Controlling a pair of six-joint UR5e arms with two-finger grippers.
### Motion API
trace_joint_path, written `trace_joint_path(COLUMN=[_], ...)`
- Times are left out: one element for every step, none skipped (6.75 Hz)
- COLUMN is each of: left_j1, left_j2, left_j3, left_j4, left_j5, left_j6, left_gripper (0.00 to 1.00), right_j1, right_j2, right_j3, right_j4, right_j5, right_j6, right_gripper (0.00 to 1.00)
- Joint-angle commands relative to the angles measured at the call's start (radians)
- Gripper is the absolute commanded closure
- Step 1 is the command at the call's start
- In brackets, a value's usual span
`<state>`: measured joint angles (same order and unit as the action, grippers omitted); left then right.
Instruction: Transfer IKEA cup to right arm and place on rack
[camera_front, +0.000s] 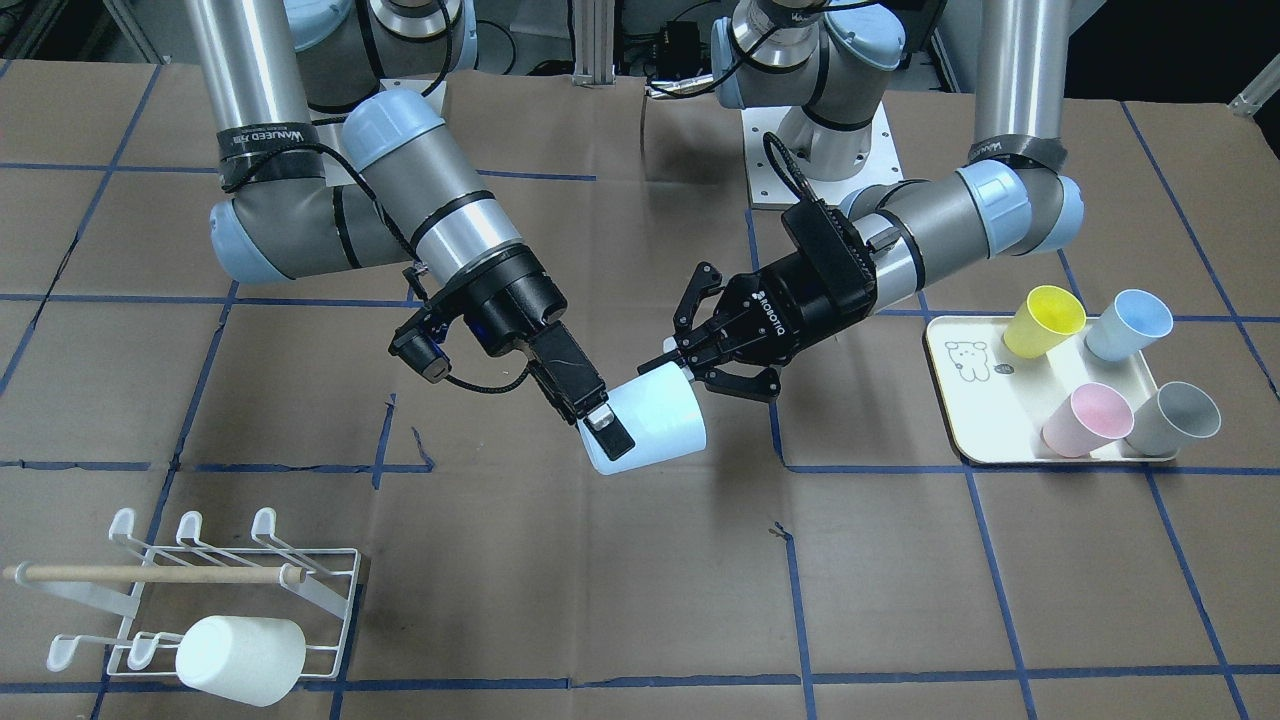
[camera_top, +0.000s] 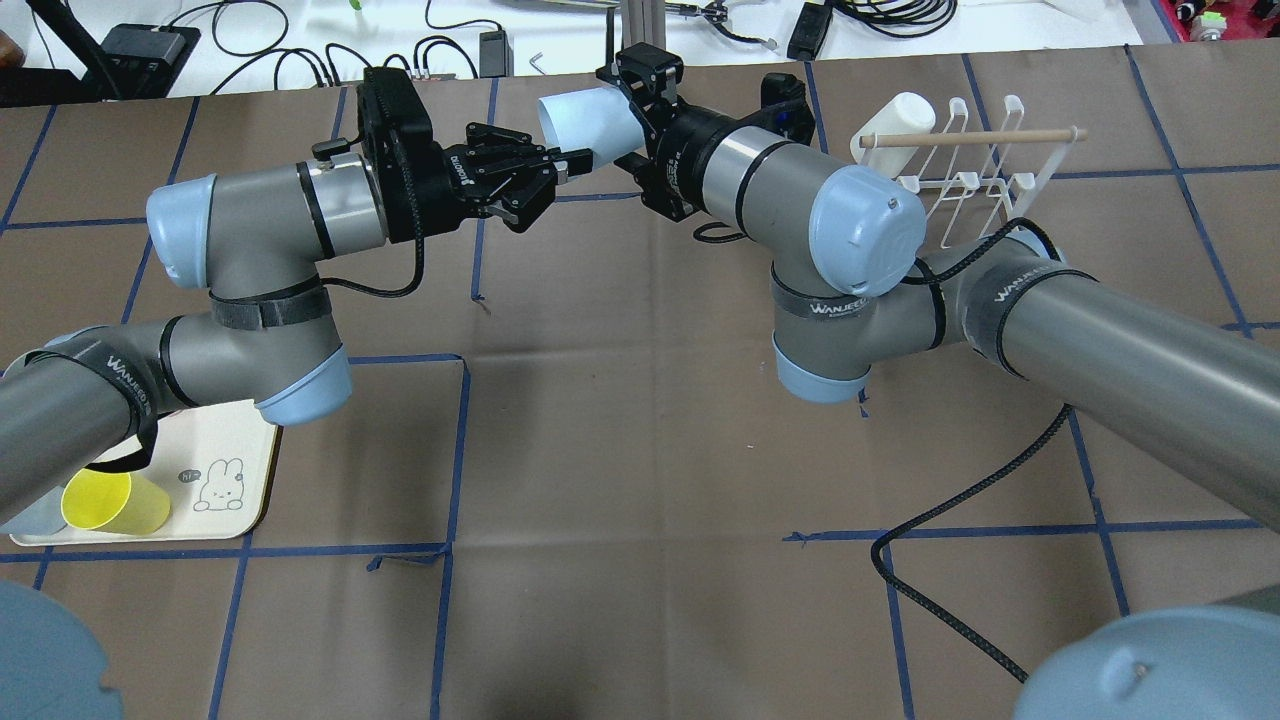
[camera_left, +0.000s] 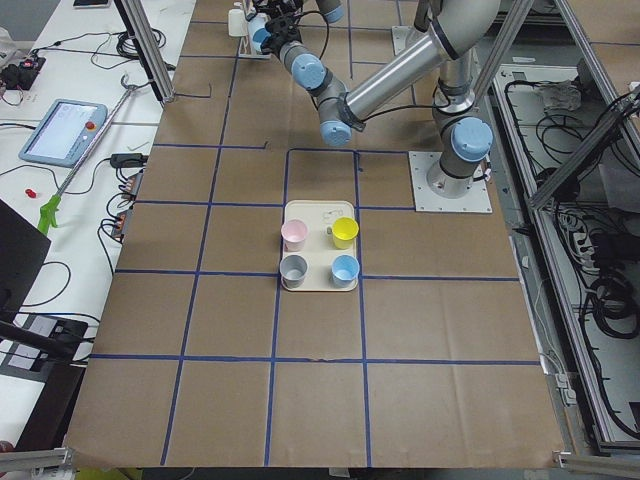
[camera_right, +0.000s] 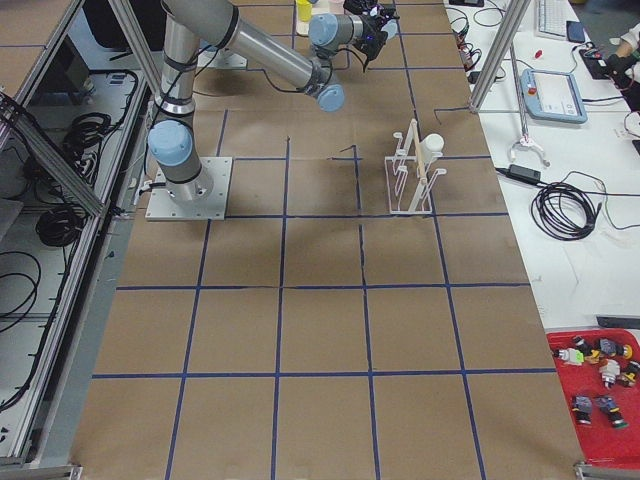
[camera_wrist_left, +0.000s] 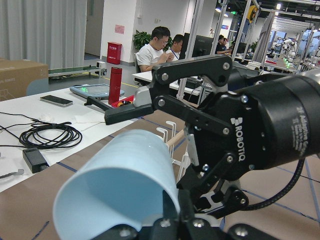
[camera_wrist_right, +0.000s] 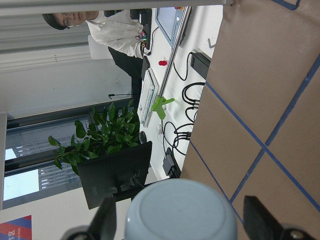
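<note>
The pale blue IKEA cup (camera_front: 650, 425) hangs on its side above mid-table, between the two arms. My left gripper (camera_front: 675, 358) is shut on its rim; in the left wrist view the cup's mouth (camera_wrist_left: 115, 205) fills the foreground. My right gripper (camera_front: 602, 438) is open and straddles the cup's base end, one finger (camera_front: 605, 428) over it. In the right wrist view the closed base (camera_wrist_right: 180, 210) sits between the spread fingers (camera_wrist_right: 106, 216). The white wire rack (camera_front: 335, 575) with its wooden dowel stands far to my right, and it also shows in the overhead view (camera_top: 1000, 175).
A white cup (camera_front: 240, 660) lies on the rack's near prongs. A cream tray (camera_front: 960, 400) on my left holds yellow (camera_front: 1045, 320), blue (camera_front: 1130, 325), pink (camera_front: 1088, 418) and grey (camera_front: 1175, 418) cups. A black cable (camera_top: 950, 560) hangs in the air from my right arm.
</note>
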<state>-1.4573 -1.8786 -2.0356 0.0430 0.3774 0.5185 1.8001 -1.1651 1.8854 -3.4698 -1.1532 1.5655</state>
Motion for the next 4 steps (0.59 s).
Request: trace_joint_path(left_j1=[0.0, 0.0, 0.0, 0.0], left_j2=[0.001, 0.001, 0.001, -0.011], left_j3=[0.0, 0.0, 0.0, 0.002], left_j4=[0.0, 0.0, 0.002, 0.033], left_j5=[0.0, 0.0, 0.0, 0.006], left_j6=[0.0, 0.0, 0.0, -0.003], left_gripper=[0.96, 0.96, 0.88, 0.44], right_j1=[0.001, 0.001, -0.001, -0.001], right_j2=[0.001, -0.001, -0.001, -0.001], right_j3=[0.0, 0.0, 0.0, 0.0], right_j4=[0.0, 0.0, 0.0, -0.002], right_j5=[0.003, 0.001, 0.0, 0.0], right_j6=[-0.004, -0.005, -0.005, -0.007], right_gripper=[0.46, 0.5, 0.53, 0.53])
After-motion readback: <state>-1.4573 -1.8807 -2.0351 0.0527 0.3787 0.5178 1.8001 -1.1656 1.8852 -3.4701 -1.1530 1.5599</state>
